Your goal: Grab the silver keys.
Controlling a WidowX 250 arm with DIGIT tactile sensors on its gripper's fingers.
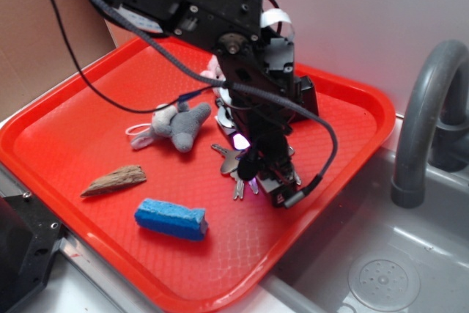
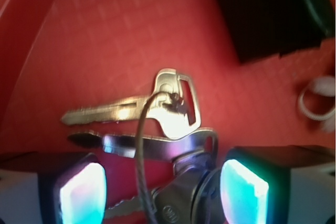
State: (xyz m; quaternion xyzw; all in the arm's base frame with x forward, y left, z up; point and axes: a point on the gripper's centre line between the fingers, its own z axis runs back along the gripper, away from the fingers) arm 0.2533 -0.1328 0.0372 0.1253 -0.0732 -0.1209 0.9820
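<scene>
We're right down over the bunch of flat silver-grey metal keys [image 2: 163, 124] on the red plastic tray [image 1: 66, 144], and our black gripper [image 2: 164, 192] sits spread wide, its two glowing pads [image 2: 84, 192] either side of the ring end. The blades run crosswise to us, pointing left in the wrist view, so we judge the squeeze should meet the key heads between the pads. Nothing clamped yet.
</scene>
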